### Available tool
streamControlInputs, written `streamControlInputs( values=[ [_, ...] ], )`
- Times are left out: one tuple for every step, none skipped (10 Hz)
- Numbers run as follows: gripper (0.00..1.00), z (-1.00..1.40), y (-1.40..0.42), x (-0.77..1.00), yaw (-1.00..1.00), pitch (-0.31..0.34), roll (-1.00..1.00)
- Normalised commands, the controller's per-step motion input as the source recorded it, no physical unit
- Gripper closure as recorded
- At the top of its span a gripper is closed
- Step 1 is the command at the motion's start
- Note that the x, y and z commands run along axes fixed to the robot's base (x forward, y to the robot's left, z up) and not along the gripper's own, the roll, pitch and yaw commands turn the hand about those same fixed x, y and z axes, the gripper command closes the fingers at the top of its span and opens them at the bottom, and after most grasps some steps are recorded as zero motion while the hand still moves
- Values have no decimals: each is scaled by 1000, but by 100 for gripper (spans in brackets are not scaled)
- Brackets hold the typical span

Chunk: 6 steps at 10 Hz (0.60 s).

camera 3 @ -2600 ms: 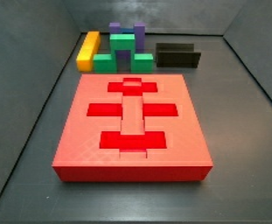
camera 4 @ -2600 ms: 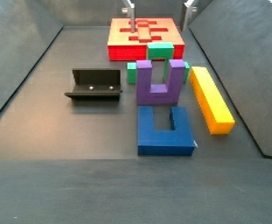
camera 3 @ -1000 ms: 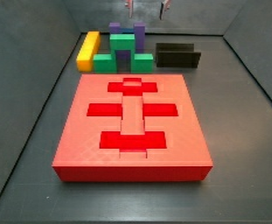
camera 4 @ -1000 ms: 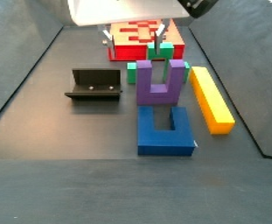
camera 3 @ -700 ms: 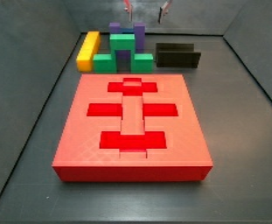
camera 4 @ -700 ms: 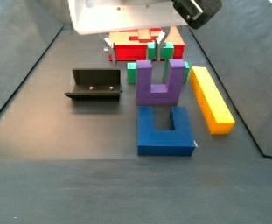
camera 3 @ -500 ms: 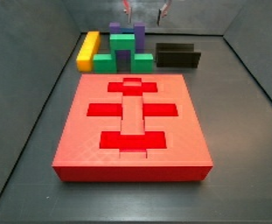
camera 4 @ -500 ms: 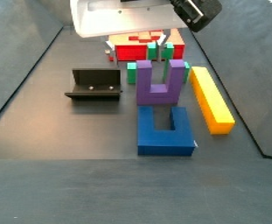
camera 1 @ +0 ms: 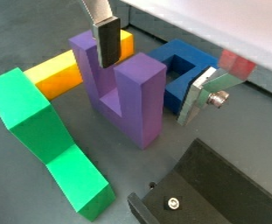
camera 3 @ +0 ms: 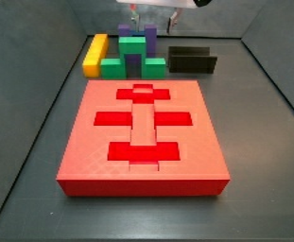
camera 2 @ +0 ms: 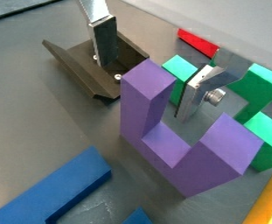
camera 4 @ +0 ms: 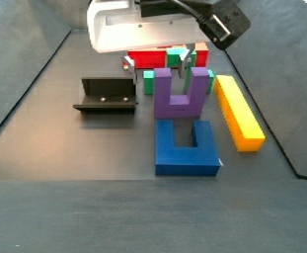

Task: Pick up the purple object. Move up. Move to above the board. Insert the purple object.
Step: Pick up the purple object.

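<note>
The purple object [camera 4: 180, 95] is a U-shaped block lying on the floor between the green block [camera 4: 153, 81] and the blue block [camera 4: 188, 148]. It also shows in both wrist views [camera 1: 124, 92] [camera 2: 173, 131], and only its top shows in a side view [camera 3: 127, 31]. My gripper [camera 4: 183, 61] is open and low over it. In both wrist views the gripper [camera 1: 153, 74] [camera 2: 153, 70] straddles one arm of the block, its pads apart from the arm's sides. The red board [camera 3: 143, 132] lies apart, partly hidden behind the gripper in a side view [camera 4: 153, 59].
The dark fixture [camera 4: 103, 96] stands beside the purple object and also shows in a side view [camera 3: 192, 60]. A long yellow block [camera 4: 238, 111] lies on the other side. The green block [camera 1: 45, 140] lies close to the gripper's fingers. Grey walls bound the floor.
My gripper has come down over the purple object, its open fingers now on either side of one arm. The blocks have not moved.
</note>
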Motion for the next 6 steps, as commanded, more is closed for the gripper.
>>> streamControlInputs(
  values=[
    [0,-200,26,0,29,0,0],
    [0,-211,20,0,29,0,0],
    [0,-169,9,0,29,0,0],
    [0,0,0,0,0,0,-7],
    [0,0,0,0,0,0,0],
    [100,0,0,0,0,0,0]
  ],
)
